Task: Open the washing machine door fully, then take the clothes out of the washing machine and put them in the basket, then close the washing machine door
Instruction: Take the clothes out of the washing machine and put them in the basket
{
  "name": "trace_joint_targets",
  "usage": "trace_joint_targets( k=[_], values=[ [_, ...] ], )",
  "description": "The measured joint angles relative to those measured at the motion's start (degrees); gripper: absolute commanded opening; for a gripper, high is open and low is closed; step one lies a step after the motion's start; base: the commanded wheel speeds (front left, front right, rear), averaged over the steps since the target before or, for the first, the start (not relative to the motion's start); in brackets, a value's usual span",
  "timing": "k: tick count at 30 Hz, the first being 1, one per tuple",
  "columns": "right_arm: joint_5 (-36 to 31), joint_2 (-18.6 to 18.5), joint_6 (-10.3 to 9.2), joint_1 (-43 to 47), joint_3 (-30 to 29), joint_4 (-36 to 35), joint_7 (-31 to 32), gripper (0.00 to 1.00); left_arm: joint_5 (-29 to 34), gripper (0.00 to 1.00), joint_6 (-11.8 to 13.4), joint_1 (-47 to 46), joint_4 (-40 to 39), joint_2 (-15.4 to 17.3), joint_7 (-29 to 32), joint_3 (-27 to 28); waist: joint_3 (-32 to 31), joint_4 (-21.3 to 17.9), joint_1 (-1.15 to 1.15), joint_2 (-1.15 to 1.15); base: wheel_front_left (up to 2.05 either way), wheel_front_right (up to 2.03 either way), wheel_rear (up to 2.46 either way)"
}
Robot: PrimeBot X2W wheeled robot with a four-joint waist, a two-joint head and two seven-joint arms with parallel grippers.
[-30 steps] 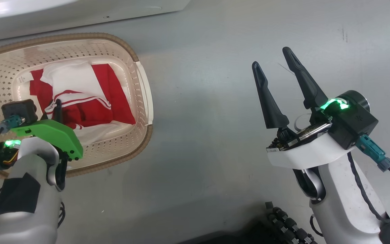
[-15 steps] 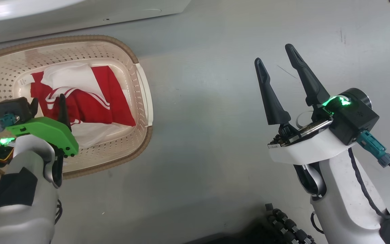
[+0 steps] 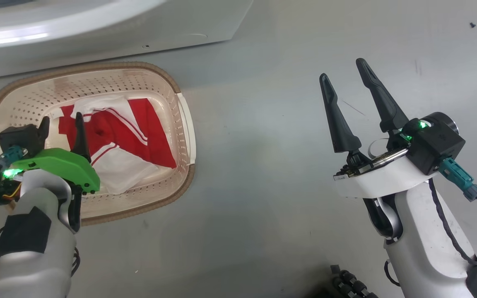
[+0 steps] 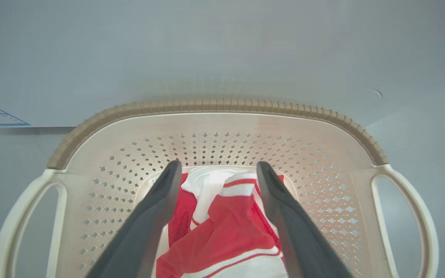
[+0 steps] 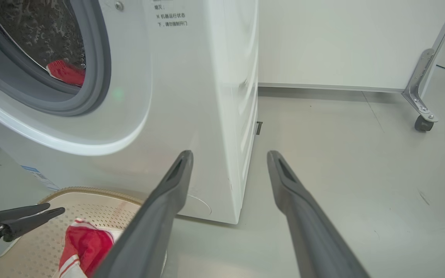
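Let go with the left claw (image 3: 61,124): clenched on red fabric a second ago, now spread wide and empty just above the clothes (image 3: 139,140). Dropped them onto the bottom of the basket (image 3: 182,124), in front of the machine (image 5: 199,96). Holding the right claw (image 3: 343,69) released too, grasping nothing, well apart over bare floor (image 3: 263,186). Tilted the head as well, hence the basket's seeming shift. Probably not done unloading: spotted a red piece (image 5: 66,72) left in the drum (image 5: 45,31). Likely next: reach back in, fetch it, then shut the door.
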Motion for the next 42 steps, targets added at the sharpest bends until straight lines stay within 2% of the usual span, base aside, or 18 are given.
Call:
trace_joint_targets(
  k=[10, 19, 29, 42],
  values=[
    [-1.33, -0.01, 0.0, 2.14, -2.2, 1.9, 0.0, 1.0, 1.41, 1.0, -1.12, 1.99, -3.97, -2.12, -0.52, -1.32, -5.19, 1.93, 0.0, 0.0, 0.0, 0.0, 0.0],
    [-2.27, -0.03, 0.0, 4.37, -3.97, 2.93, 0.0, 1.0, 3.26, 1.0, -1.12, 3.66, -16.11, -2.43, -0.52, 0.01, -9.74, 4.15, 0.0, 0.0, 0.0, 0.0, 0.0],
    [-3.16, -0.4, 0.0, 7.79, -4.89, 4.45, 0.0, 1.0, 6.22, 1.0, -0.77, 11.32, -28.15, -3.24, -0.53, 0.6, -16.7, 7.07, 0.0, 0.0, 0.0, 0.0, 0.0],
    [-3.35, -0.42, 0.0, 13.23, -4.93, 5.21, 0.0, 1.0, 7.53, 1.0, 0.41, 23.38, -37.39, -3.45, -0.53, 0.38, -25.72, 9.12, -0.01, 0.0, 0.0, 0.0, 0.0]
  ],
)
